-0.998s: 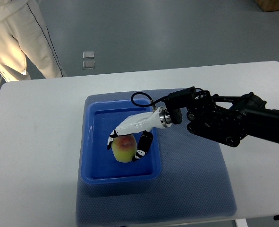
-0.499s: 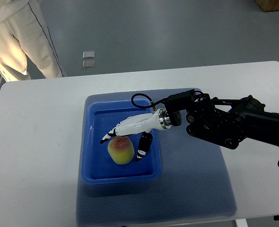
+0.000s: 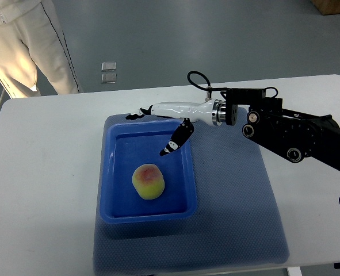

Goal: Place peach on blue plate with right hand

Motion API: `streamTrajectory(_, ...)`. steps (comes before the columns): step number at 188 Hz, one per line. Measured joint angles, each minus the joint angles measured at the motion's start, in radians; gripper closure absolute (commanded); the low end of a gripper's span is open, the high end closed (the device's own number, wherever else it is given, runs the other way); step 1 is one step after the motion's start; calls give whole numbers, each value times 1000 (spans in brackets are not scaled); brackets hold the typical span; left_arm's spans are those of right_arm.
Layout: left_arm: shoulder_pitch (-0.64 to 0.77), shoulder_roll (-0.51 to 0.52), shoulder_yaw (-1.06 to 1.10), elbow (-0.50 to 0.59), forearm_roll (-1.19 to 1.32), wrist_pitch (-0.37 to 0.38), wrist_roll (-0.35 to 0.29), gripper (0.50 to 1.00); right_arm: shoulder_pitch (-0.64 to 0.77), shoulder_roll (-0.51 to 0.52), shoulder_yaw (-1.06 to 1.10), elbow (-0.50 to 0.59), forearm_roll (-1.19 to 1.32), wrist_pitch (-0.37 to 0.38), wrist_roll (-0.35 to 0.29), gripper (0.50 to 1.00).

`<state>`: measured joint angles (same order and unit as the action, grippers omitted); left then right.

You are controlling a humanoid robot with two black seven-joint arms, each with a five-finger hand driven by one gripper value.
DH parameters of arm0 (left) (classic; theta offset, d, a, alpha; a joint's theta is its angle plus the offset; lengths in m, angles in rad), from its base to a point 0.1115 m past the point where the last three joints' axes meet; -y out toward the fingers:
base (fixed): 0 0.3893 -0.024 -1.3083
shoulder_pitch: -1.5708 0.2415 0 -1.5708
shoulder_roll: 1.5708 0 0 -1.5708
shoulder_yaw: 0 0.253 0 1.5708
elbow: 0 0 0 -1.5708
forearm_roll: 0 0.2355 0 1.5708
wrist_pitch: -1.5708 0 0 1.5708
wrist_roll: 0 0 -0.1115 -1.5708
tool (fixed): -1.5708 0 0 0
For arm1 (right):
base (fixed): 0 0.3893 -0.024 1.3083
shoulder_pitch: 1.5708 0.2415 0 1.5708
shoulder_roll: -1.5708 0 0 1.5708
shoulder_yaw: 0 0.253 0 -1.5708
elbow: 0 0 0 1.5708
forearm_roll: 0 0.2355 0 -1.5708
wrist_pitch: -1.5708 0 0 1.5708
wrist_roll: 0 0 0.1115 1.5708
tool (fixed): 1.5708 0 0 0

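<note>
Top view: white surface (image 3: 49,172) carries blue mat (image 3: 239,224). Blue plate (image 3: 113,172), tray-shaped with raised rim, lies on mat's left part. Right arm enters from right edge. Right robot hand (image 3: 158,123) hovers above plate's far rim, fingers spread, holding nothing. Left arm not in view. Peach (image 3: 148,181) rests inside plate, near centre, clear of robot hand. Person's trouser legs (image 3: 20,46) show at upper left. Judgement: placement complete; only arm withdrawal appears left.

A white table (image 3: 49,190) on grey floor (image 3: 216,40) — a person (image 3: 26,46) stands beyond it.
</note>
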<state>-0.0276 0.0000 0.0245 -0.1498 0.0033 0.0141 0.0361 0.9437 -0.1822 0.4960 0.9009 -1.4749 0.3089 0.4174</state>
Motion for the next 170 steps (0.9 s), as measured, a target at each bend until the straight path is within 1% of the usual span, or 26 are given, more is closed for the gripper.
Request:
streamTrajectory(32, 0, 0, 0, 0, 0, 0, 0, 500, -75, -5, 142, -97, 193, -9, 2, 570)
streamTrajectory(52, 0, 0, 0, 0, 0, 0, 0, 500, -98, -5, 205, -160, 320, -38, 6, 570)
streamTrajectory(64, 0, 0, 0, 0, 0, 0, 0, 500, -114, -5, 240, -205, 449, -61, 8, 570)
streamTrajectory(89, 0, 0, 0, 0, 0, 0, 0, 500, -141, -5, 261, -258, 716, -95, 9, 570)
streamTrajectory(123, 0, 0, 0, 0, 0, 0, 0, 500, -159, -1, 264, -306, 966, -118, 9, 570)
streamTrajectory(155, 0, 0, 0, 1, 0, 0, 0, 500, -176, 9, 263, -367, 1046, -176, 10, 570)
streamTrajectory(170, 0, 0, 0, 1, 0, 0, 0, 500, -178, 17, 262, -384, 1051, -187, 10, 570)
